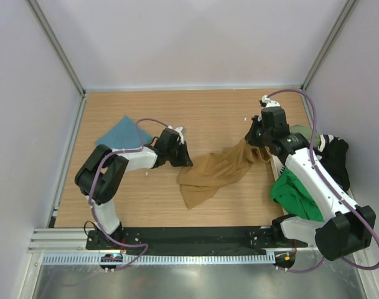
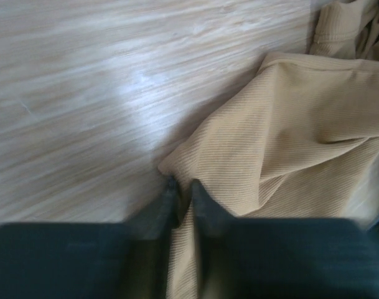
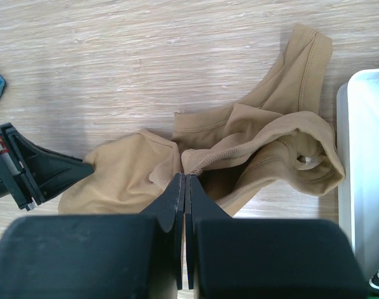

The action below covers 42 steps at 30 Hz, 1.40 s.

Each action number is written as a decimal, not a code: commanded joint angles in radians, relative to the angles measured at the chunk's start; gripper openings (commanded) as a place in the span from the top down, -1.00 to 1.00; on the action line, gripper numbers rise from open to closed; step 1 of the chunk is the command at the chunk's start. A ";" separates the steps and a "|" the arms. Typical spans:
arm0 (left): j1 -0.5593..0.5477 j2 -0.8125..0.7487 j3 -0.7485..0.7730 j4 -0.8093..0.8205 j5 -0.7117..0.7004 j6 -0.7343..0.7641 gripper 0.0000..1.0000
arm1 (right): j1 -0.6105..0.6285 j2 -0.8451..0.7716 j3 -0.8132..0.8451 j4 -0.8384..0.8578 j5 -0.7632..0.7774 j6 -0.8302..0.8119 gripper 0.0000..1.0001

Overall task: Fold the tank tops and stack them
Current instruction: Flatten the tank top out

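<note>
A tan brown tank top (image 1: 217, 171) lies crumpled mid-table. My left gripper (image 1: 186, 159) is at its left edge; in the left wrist view the fingers (image 2: 182, 187) are pinched on a corner of the tan cloth (image 2: 289, 124). My right gripper (image 1: 256, 144) is at the top's right end, where the straps are. In the right wrist view it (image 3: 185, 177) is shut on a hem of the tan top (image 3: 124, 171). A teal blue tank top (image 1: 124, 132) lies flat at the back left.
Green (image 1: 295, 193), black (image 1: 335, 156) and olive (image 1: 301, 132) tops are heaped at the right, in a white tray (image 3: 363, 156). The left gripper's black fingers (image 3: 46, 171) show in the right wrist view. Walls enclose the table's left, back and right.
</note>
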 commanded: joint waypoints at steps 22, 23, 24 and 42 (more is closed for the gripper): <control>0.209 -0.620 0.507 -0.479 -0.355 0.050 1.00 | -0.050 0.155 0.816 -0.095 -0.238 0.054 0.98; 0.206 -0.683 0.473 -0.466 -0.356 0.049 1.00 | -0.050 0.047 0.733 -0.072 -0.274 0.050 0.97; 0.207 -0.761 0.438 -0.432 -0.344 0.055 1.00 | -0.050 -0.009 0.678 -0.005 -0.309 0.039 0.98; 0.204 -1.217 0.088 -0.389 -0.329 -0.009 1.00 | -0.052 -0.186 0.523 -0.097 -0.282 0.016 0.97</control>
